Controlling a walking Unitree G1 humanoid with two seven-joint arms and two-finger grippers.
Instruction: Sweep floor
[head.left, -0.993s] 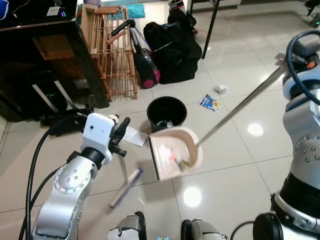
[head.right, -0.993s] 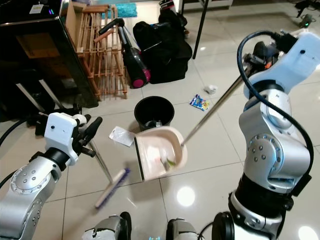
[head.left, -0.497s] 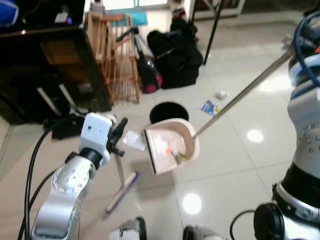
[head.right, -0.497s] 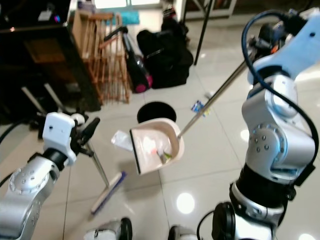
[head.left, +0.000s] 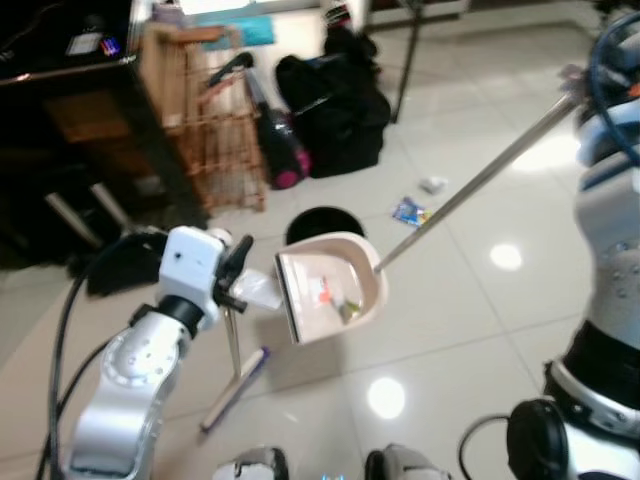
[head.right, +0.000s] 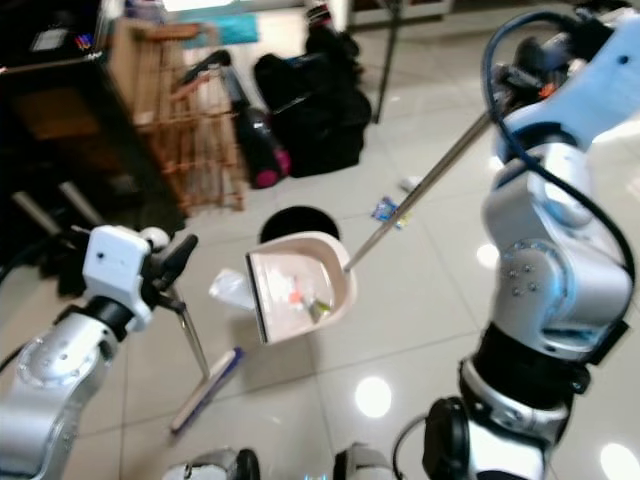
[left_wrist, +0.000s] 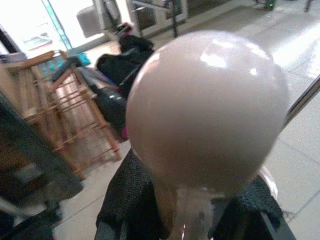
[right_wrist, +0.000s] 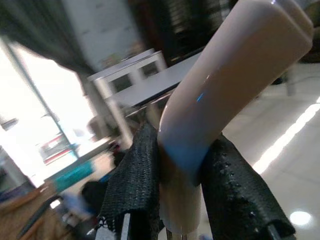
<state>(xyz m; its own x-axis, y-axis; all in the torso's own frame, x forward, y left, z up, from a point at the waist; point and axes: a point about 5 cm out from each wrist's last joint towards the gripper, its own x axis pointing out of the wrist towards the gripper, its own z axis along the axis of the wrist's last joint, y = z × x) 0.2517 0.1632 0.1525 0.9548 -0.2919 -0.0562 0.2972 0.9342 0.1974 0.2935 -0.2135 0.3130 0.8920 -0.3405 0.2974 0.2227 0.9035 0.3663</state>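
Our right gripper (right_wrist: 180, 200), fingers clenched on its handle, has lifted the loaded dustpan (head.left: 330, 295) nearer the black bin (head.left: 322, 222), ready for tipping, while our left gripper (left_wrist: 185, 220) grasps the broom (head.left: 234, 370).

pale pink dustpan (head.left: 330, 292) on a long metal handle, raised and tilted, scraps inside, just near of the black bin (head.left: 322, 224). broom (head.left: 233, 372) left, head on the tiled floor (head.left: 450, 310).

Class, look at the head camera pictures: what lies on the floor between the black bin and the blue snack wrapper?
Bare tile only. In the left eye view, the stretch from the black bin to the blue snack wrapper holds nothing; the dustpan's metal handle passes above nearby.
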